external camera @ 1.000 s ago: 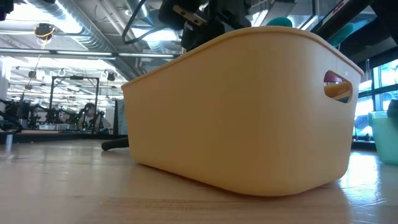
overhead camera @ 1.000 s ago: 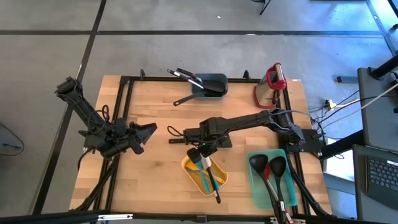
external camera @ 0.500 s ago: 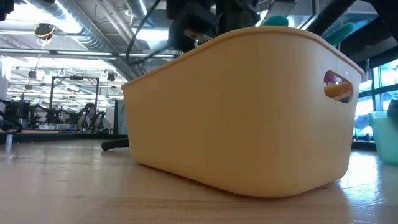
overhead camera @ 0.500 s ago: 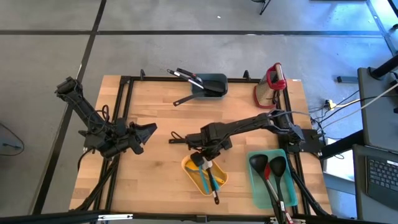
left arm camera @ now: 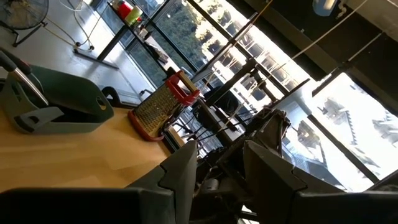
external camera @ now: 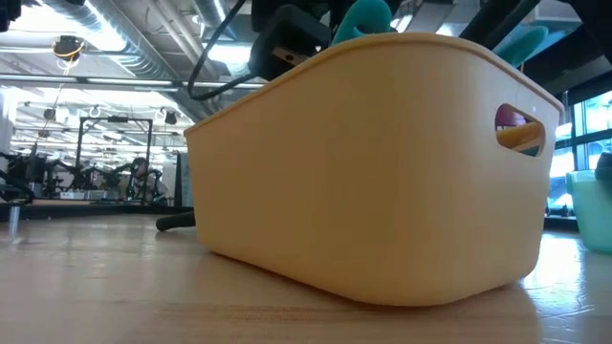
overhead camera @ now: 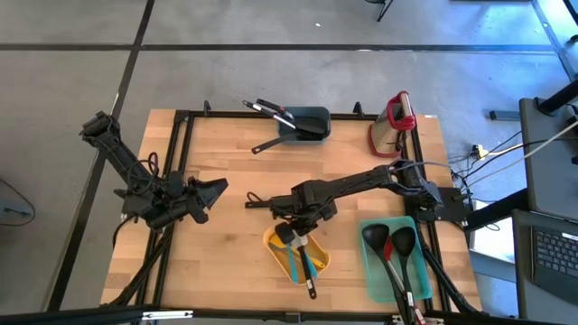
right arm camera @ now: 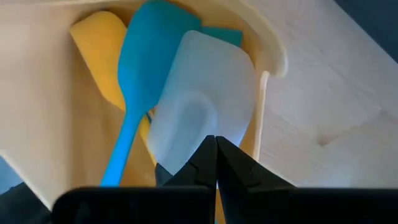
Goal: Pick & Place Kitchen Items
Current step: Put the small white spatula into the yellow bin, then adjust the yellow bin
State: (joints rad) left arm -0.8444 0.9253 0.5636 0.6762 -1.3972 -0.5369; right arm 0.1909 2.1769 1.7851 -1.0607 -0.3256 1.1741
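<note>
A yellow bin stands near the table's front middle and fills the low view. It holds teal spatulas, an orange-headed one and a white spatula whose black handle sticks out over the near rim. My right gripper hangs over the bin's far end, pointing steeply down, shut on the white spatula. At the table's left my left gripper is level and open with nothing between its fingers. My right gripper comes from above, slanting steeply down, and its shut fingertips meet at the white head's edge by the neck. The fingers themselves hide the exact spot. The head lies inside the bin on the other spatulas, and the handle slants out over the near rim.
A dark green bin with black utensils stands at the far edge, with a black handle sticking out over the wood beside it. A red grater is far right. A teal tray with black ladles sits near right. A dark handle lies left of the yellow bin.
My right gripper has sunk toward the yellow bin, staying shut, and the white spatula has gone down with it among the others. In the low view a teal spatula head has shifted and now rises higher above the bin's rim.
</note>
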